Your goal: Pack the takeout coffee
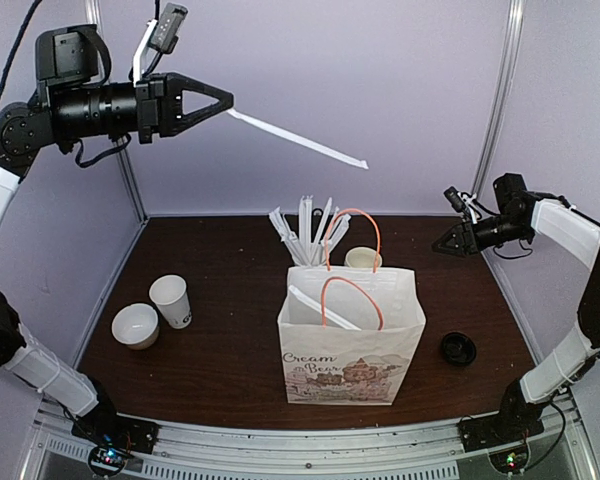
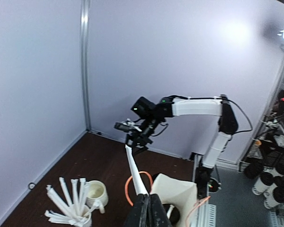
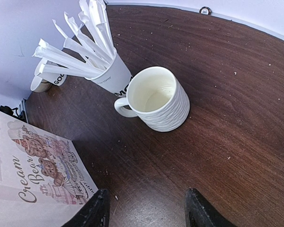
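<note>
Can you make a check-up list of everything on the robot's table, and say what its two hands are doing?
Surface: dark wooden table, small pale specks.
Job's things: white paper cup upright, no lid, left of the paper bag; black lid on the table to the right of the bag.
Clutter: cream mug; cup of white sticks; a white bowl-like thing beside the lidless cup.
Grippers: left gripper raised high, shut on a white stick; right gripper open, empty.
Cables: black cable along the left arm.
Surroundings: pale walls, metal posts.

Cream mug (image 3: 158, 98) just beside cup w/ sticks (image 3: 111, 75), bag (image 3: 33, 165) btm left, tool (image 3: 147, 198) jaws apart.
</note>
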You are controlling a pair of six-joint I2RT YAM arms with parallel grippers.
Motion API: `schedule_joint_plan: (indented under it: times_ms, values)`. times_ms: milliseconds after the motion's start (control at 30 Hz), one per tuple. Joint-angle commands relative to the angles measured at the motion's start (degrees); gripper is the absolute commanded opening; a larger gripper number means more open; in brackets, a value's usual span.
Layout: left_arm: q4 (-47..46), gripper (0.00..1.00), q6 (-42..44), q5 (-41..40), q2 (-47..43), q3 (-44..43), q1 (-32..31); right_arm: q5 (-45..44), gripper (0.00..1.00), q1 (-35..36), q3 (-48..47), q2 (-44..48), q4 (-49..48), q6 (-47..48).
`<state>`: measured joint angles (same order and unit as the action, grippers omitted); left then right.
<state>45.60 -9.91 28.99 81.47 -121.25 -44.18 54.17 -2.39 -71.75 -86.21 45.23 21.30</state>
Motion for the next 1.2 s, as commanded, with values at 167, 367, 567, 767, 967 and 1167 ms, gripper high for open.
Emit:
schedule_joint_plan:
  times_ms: [167,367,567,767,967,1167]
  values:
    - [2.9,0.00,-6.7,20.9,3.3,3.0,0.2,-0.3,0.57,-0.1,-1.0,-0.2,0.3,1.1]
    - [10.4,0.00,-3.9,19.5,6.2,6.6,-0.6,-0.4,0.57,-0.1,-1.0,-0.3,0.4,1.1]
    - [10.3,0.00,-2.5,17.9,12.6,8.1,-4.7,-0.2,0.57,-0.1,-1.2,-0.9,0.6,1.3]
    - [10.1,0.00,-1.0,17.0,20.8,5.2,-8.9,-0.3,0.57,-0.1,-1.2,-1.1,0.9,1.6]
    - [9.0,0.00,-0.3,14.8,25.6,4.1,-11.7,-0.2,0.57,-0.1,-1.3,-1.3,0.9,1.6]
    - [15.1,0.33,4.3,7.6,24.5,2.7,-11.8,-0.3,0.58,-0.1,-1.4,-1.5,1.0,1.5]
